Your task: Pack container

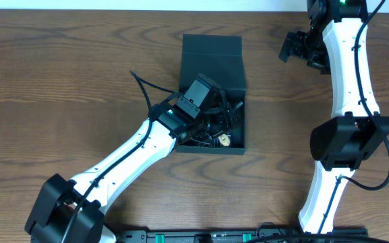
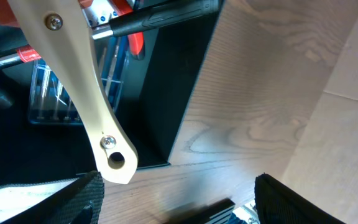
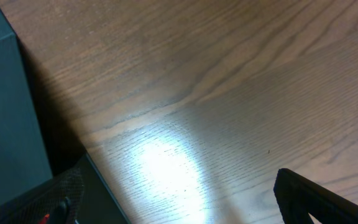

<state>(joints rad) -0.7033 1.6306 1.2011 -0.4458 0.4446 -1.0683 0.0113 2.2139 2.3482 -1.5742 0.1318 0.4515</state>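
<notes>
Black-fingered left pincer (image 2: 178, 182) is hovering spread wide, gripping nothing, over the near rim of the dark teal-green rectangular cardboard box (image 1: 211, 57), which is sitting open in the middle of the brown wooden surface (image 1: 59, 74). A cream flat screwed handle (image 2: 79, 81) is slanting just ahead. Farther back, the right pincer (image 3: 179, 177) is hanging fully spread and empty near the box's lid.
</notes>
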